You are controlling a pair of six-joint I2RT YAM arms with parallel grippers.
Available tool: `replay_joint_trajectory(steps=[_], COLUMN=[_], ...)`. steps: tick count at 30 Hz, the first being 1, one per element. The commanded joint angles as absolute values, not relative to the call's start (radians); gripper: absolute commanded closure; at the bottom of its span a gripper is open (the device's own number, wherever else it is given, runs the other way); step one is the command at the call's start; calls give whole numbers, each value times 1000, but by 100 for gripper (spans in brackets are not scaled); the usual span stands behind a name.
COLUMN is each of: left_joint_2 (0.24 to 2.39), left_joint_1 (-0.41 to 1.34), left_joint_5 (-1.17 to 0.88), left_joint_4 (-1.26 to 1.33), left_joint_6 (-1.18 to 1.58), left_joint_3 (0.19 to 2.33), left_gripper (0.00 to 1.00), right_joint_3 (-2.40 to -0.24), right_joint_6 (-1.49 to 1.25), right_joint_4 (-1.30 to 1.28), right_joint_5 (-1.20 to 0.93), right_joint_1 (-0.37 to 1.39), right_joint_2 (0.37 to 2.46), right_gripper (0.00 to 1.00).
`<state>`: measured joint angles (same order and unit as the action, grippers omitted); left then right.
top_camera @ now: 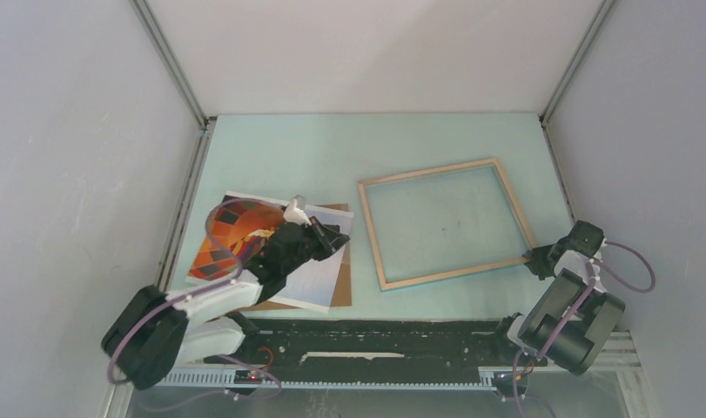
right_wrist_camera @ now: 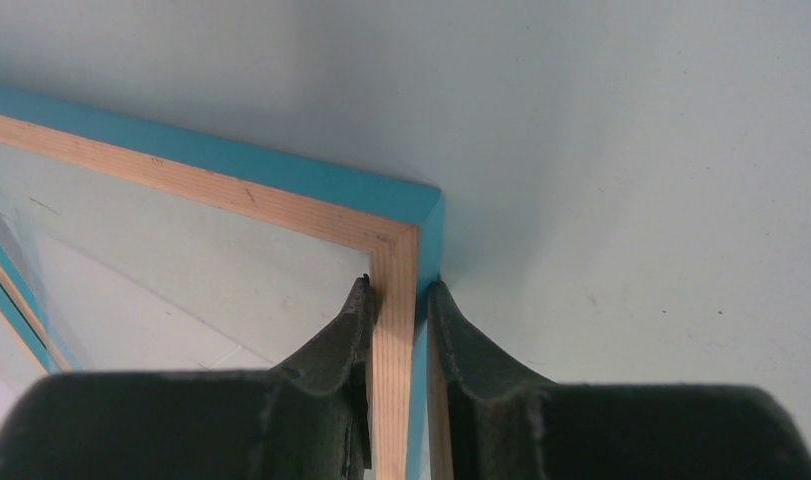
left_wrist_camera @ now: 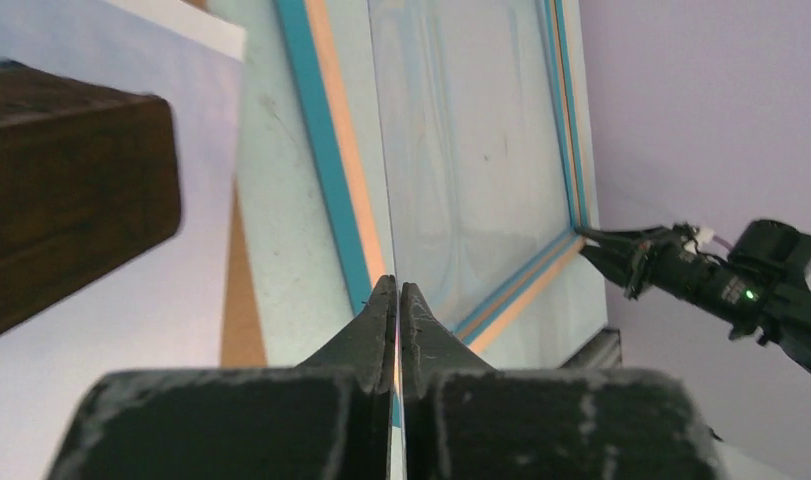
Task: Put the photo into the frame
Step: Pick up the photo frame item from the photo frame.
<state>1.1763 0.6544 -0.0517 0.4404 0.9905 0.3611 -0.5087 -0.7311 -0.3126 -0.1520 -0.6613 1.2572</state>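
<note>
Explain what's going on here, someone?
The left gripper is shut on a thin clear sheet, and the photo sits over a brown board left of the frame. The right gripper is clamped on the frame's near right corner. The frame lies flat on the table, wood side up. The photo is not in the frame yet.

The left arm point(top_camera: 214, 300) is stretching forward and low, with the left gripper point(left_wrist_camera: 398, 292) pinching a thin sheet point(left_wrist_camera: 385, 170) between jaws pressed almost together. The right arm point(top_camera: 567, 305) is bending sharply at the elbow. The right gripper point(right_wrist_camera: 401, 297) is clamping the frame point(right_wrist_camera: 392, 345), with one finger on each side of its rail.
</note>
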Motion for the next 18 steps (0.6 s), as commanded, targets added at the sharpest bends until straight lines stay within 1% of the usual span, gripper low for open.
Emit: replay_joint_trajectory(steps=[1, 3, 5, 9, 12, 13, 15, 17, 18], left_joint_2=[1019, 968, 923, 913, 933, 938, 936, 928, 923], left_joint_1=[645, 640, 610, 521, 491, 485, 478, 472, 469], left_joint_5=[158, 201, 201, 80, 14, -5, -30, -34, -33], left_joint_4=[336, 277, 244, 274, 283, 281, 267, 264, 261], left_joint_6=[916, 915, 922, 946, 933, 929, 931, 960, 977], left_joint_3=[306, 294, 269, 212, 202, 200, 195, 172, 163], left_gripper=[100, 100, 100, 100, 100, 100, 100, 100, 100], right_joint_3=[-506, -508, -509, -509, -509, -510, -524, -542, -550], right_joint_6=[-743, -725, -712, -689, -660, -653, -633, -623, -608], right_joint_4=[-349, -357, -365, -384, -385, -385, -395, -422, -430], right_joint_5=[-109, -96, -83, -66, -62, -58, -47, -14, -19], right_joint_1=[-649, -643, -639, -621, -585, -566, -531, -488, -475], right_joint_2=[1281, 1279, 1276, 1270, 1261, 1255, 1238, 1206, 1191], right_gripper=[100, 100, 100, 100, 90, 84, 78, 69, 62])
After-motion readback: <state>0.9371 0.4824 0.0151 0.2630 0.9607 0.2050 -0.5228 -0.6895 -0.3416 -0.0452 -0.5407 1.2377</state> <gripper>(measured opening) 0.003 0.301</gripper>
